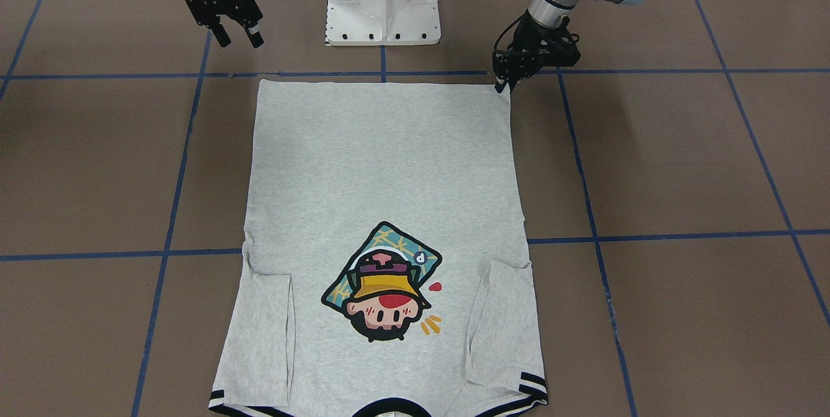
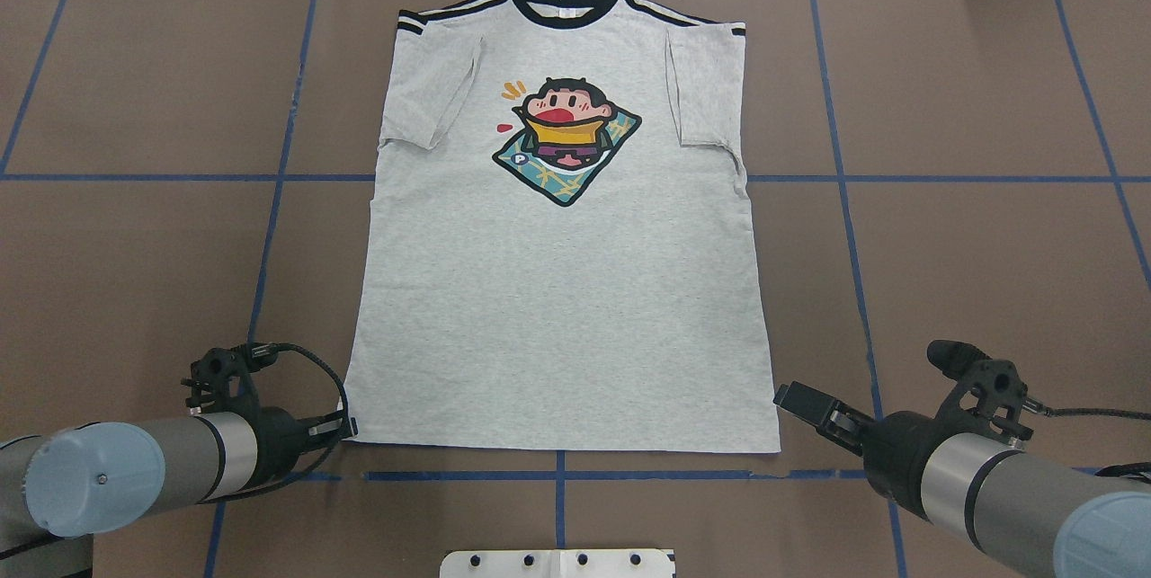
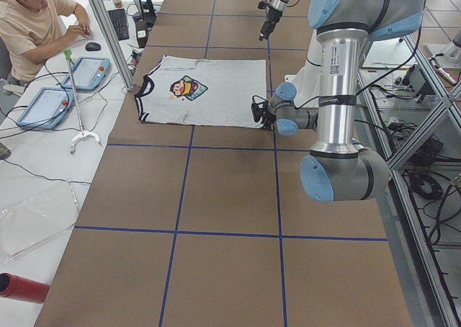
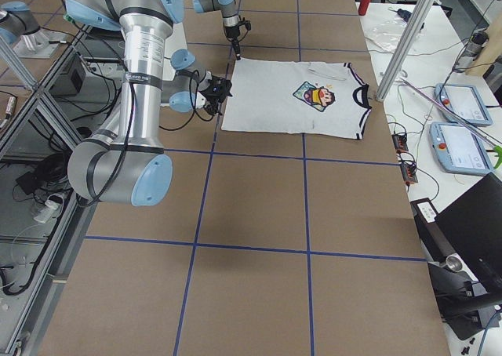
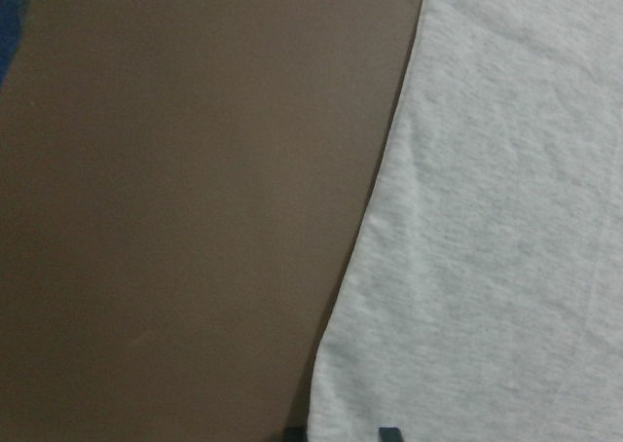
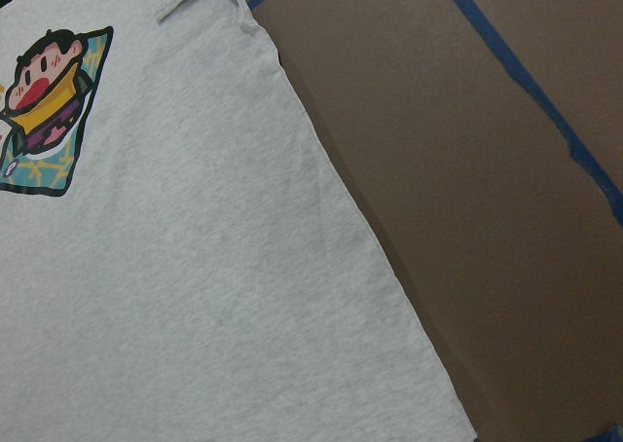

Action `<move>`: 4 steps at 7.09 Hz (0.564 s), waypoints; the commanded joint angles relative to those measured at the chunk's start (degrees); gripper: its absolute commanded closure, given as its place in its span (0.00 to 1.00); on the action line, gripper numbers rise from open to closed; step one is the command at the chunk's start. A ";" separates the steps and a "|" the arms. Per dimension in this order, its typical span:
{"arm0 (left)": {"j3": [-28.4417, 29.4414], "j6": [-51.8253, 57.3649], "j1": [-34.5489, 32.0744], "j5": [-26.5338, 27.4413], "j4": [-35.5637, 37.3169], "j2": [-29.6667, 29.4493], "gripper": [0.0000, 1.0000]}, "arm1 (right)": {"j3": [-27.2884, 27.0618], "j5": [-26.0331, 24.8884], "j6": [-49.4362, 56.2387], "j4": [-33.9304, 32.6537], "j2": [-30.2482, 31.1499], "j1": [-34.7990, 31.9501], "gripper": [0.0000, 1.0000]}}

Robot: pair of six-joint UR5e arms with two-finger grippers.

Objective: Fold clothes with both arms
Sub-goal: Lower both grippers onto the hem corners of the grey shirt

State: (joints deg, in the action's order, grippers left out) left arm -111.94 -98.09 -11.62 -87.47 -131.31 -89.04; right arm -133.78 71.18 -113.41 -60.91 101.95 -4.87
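Note:
The clothes, one light grey T-shirt (image 2: 557,290) with a cartoon print, lie flat, collar away from the robot and both sleeves folded inward. My left gripper (image 2: 346,427) points down at the near hem corner (image 1: 504,84). In the left wrist view its fingertips (image 5: 389,434) show slightly apart, with the shirt's edge (image 5: 506,218) lying flat between them. My right gripper (image 1: 240,39) is open and holds nothing. It hovers off the fabric just beside the other near hem corner (image 2: 791,400). The right wrist view shows only shirt (image 6: 175,267) and table.
The white pedestal base (image 1: 382,2) stands just behind the hem. Blue tape lines (image 2: 557,475) grid the brown table. A person (image 3: 36,24) sits at a side desk with tablets (image 3: 86,71) beyond the collar end. A red cylinder (image 3: 21,287) lies off the table.

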 commanded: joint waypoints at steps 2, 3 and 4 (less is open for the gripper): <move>-0.21 0.00 0.02 0.37 0.00 0.00 1.00 | 1.23 -0.60 -0.05 0.09 0.00 0.12 0.03; -1.17 0.00 -0.07 0.37 0.00 -0.17 1.00 | 1.33 -0.78 -1.10 0.17 0.09 0.13 0.05; -3.01 0.00 -0.15 0.28 0.00 -0.26 1.00 | 1.68 -0.69 -6.42 0.35 0.17 0.13 0.09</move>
State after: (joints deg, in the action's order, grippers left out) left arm -113.24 -98.09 -11.68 -87.13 -131.31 -89.17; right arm -132.50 70.53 -115.48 -60.72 102.04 -4.76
